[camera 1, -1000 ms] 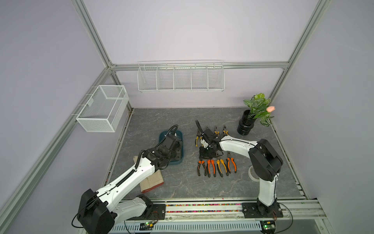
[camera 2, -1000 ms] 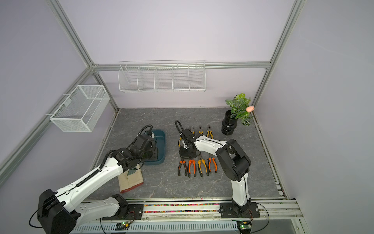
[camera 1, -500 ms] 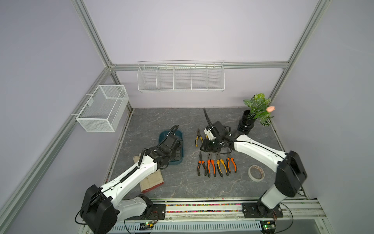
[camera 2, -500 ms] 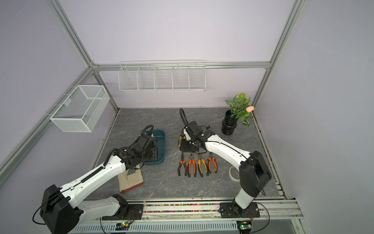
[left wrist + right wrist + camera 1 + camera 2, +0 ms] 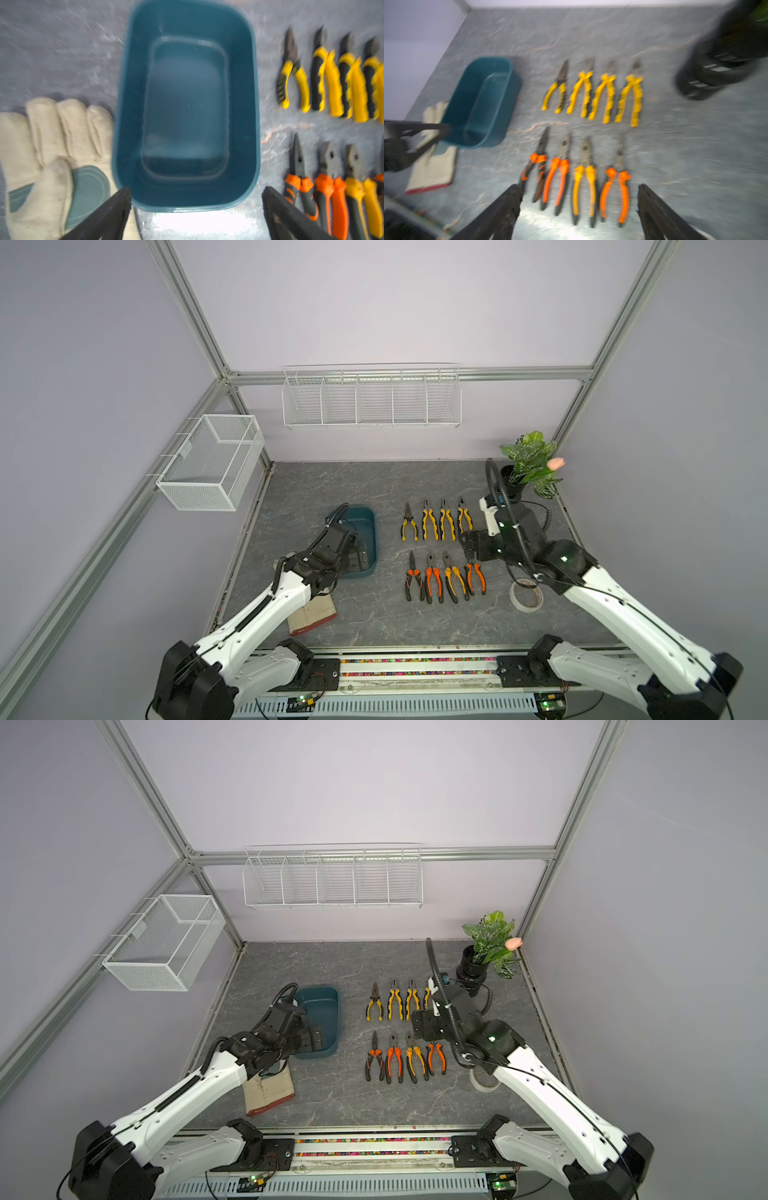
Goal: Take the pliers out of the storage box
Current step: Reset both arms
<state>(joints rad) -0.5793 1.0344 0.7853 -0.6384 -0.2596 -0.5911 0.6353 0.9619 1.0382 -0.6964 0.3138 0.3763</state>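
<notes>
No text, label, brand or number can be read on the pliers (image 5: 332,83), the storage box (image 5: 133,104), or elsewhere.

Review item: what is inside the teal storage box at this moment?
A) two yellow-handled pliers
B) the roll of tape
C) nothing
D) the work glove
C: the left wrist view shows the storage box with a bare floor, while the four yellow-handled pliers and the four orange-handled pliers lie in two rows on the table beside it.
</notes>
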